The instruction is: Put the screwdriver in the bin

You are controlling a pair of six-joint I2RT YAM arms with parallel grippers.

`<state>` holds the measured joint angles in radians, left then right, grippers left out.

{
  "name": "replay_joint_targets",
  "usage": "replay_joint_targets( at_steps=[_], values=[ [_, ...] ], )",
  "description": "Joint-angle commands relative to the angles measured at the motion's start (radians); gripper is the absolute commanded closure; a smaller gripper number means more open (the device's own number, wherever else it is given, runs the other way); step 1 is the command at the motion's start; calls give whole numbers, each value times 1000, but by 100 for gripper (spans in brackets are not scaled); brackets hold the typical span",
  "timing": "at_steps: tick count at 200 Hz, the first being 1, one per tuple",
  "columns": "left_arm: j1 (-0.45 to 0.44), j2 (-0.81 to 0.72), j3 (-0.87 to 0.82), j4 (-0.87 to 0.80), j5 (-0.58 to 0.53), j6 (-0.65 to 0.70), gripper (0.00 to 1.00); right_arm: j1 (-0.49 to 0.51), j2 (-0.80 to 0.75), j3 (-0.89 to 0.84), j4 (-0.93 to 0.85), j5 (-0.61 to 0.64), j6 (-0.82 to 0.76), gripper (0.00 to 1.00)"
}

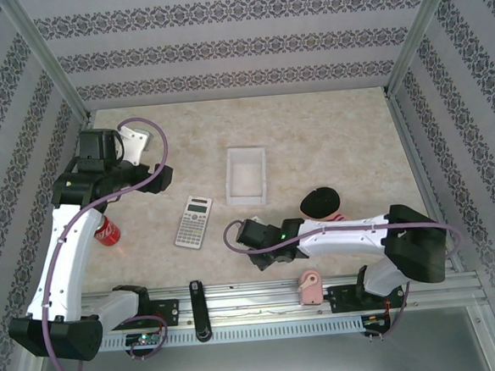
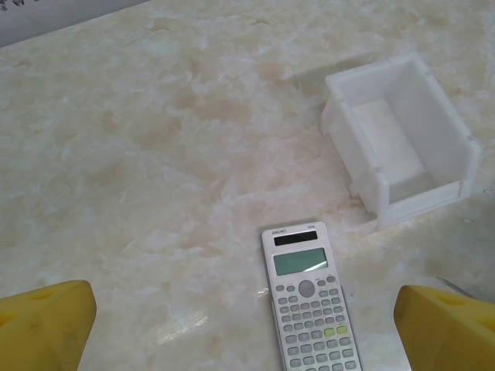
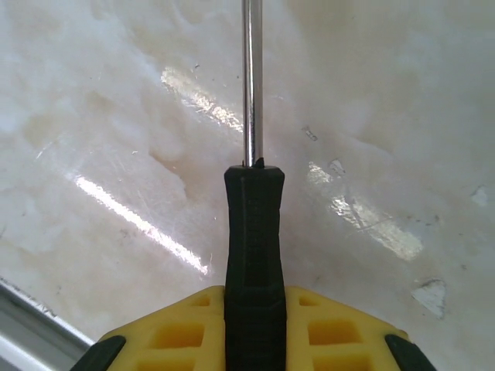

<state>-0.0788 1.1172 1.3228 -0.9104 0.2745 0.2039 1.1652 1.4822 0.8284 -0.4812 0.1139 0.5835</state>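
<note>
At the near edge, the metal rail (image 1: pixel 264 296) ran across in front of my bases, with a black bar (image 1: pixel 199 309) and a small pink piece (image 1: pixel 310 286) lying on it. Just beyond the rail, my right pincer (image 1: pixel 244 235) hung low over the surface (image 1: pixel 338 137). In the wrist view the right pincer (image 3: pixel 254 328) was clamped on the screwdriver (image 3: pixel 254 232). Its black handle sat squeezed between the yellow pads (image 3: pixel 178 334), and the thin shaft pointed straight away from me over bare marbled surface. I could not tell whether the tool touched the surface.

A calculator (image 1: pixel 194 221) lay to the left of that pincer, and a dark rounded thing with a pink edge (image 1: pixel 319 202) lay to its right. A red can (image 1: pixel 107 232) stood by my left arm. The bin (image 1: pixel 246 175) sat beyond the right pincer, upright and apart from the calculator, with clear surface between us.

My left pincer (image 1: pixel 134 144) hovered farther back with its fingers spread wide and nothing held. Its camera looked down on the calculator (image 2: pixel 309 301) and the bin (image 2: pixel 418 205). Open surface stretched past the bin to the papered walls
</note>
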Motion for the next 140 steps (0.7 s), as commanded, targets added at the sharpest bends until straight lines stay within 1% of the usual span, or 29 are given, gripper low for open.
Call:
replay_joint_targets(
  at_steps=[1, 39, 63, 104, 140],
  values=[
    [-13, -7, 53, -29, -41, 18, 1, -27, -56, 6, -52, -8, -24, 83],
    [-15, -6, 79, -33, -54, 26, 1, -112, -148, 23, -53, -31, -17, 84],
    [-18, -8, 82, -36, -52, 25, 1, -182, -163, 52, -47, -38, -16, 84],
    [-24, -17, 78, -52, -30, 13, 1, -276, -92, 151, -47, -44, -24, 83],
    [-26, -36, 63, -51, -13, 23, 1, -334, 17, 252, -43, -60, -35, 84]
  ],
)
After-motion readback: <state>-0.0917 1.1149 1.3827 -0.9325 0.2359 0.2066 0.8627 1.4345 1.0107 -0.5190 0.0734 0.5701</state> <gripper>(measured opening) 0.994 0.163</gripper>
